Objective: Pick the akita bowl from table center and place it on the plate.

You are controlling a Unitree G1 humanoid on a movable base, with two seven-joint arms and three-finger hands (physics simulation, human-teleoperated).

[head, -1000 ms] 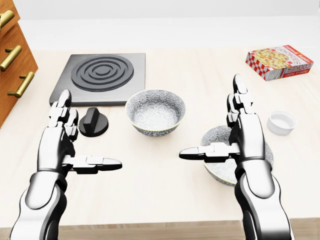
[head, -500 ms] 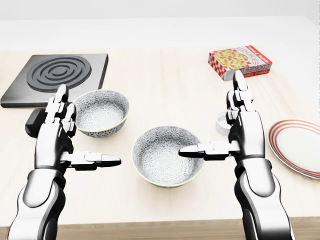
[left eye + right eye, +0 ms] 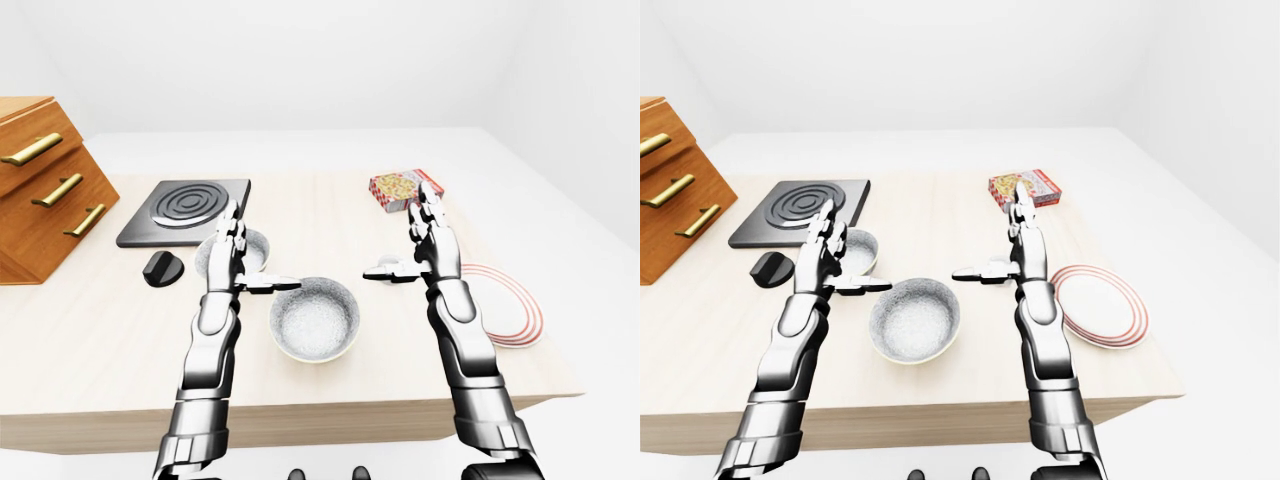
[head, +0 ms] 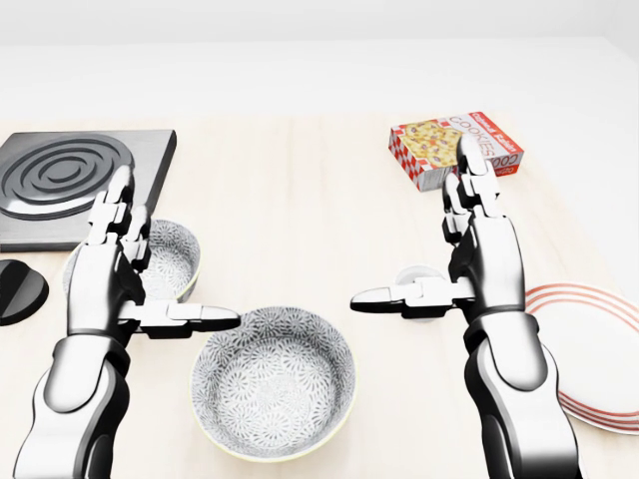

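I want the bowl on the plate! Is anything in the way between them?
Only the right arm crosses between the nearer bowl and the plate. A small white cup sits just above that line in the head view.

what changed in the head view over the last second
The camera moved, not the things: the whole picture slid left. The hob and far bowl neared the left edge, the near bowl came from under the right hand to bottom centre, the plate appeared at right. Left hand and right stayed open and empty.
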